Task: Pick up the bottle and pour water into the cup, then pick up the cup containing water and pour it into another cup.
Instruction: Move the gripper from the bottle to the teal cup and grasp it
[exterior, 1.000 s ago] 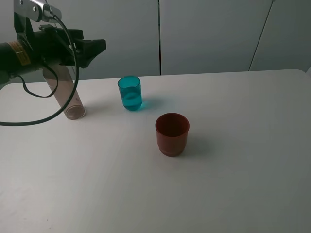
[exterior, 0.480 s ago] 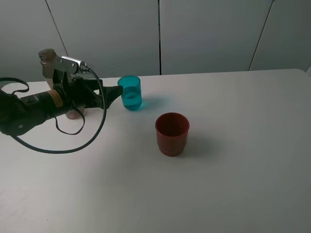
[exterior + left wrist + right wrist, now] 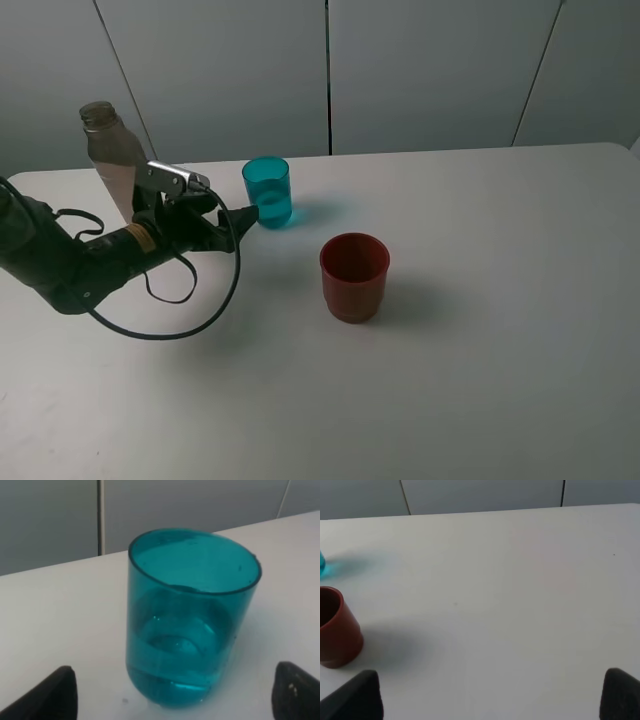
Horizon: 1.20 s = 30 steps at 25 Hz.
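Left wrist: water in cup [image 3: 192,615], jaws spread wide; exterior high alone shows standing bottle [image 3: 108,155].

Bright, soft light from the left lays faint shadows, one teal-tinted, beside the cup [image 3: 266,191] and red cup [image 3: 354,276] toward the right edge of the table [image 3: 500,300]; the left gripper [image 3: 244,212] fingertips [image 3: 52,697] blur up close
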Each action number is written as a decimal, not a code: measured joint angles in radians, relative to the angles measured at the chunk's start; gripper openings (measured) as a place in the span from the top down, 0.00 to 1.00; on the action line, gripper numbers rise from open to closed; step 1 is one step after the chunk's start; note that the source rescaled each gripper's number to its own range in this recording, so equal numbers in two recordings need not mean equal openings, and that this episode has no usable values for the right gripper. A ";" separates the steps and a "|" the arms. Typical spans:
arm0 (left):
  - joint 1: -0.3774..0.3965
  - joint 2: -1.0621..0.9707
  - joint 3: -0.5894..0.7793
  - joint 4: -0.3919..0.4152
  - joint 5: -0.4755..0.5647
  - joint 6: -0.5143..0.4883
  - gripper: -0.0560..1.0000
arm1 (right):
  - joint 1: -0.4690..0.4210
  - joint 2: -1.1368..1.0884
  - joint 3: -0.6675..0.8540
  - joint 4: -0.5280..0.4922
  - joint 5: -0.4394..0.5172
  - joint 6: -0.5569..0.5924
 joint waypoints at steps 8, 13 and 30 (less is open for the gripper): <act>-0.021 0.070 -0.138 0.041 -0.009 0.016 0.02 | 0.000 0.000 0.000 0.000 0.000 0.006; -0.040 0.113 -0.205 0.056 -0.008 0.016 0.02 | 0.000 0.000 0.000 0.000 0.000 0.006; -0.047 0.215 -0.382 0.051 0.038 -0.001 0.02 | 0.000 0.000 0.000 0.000 0.000 0.006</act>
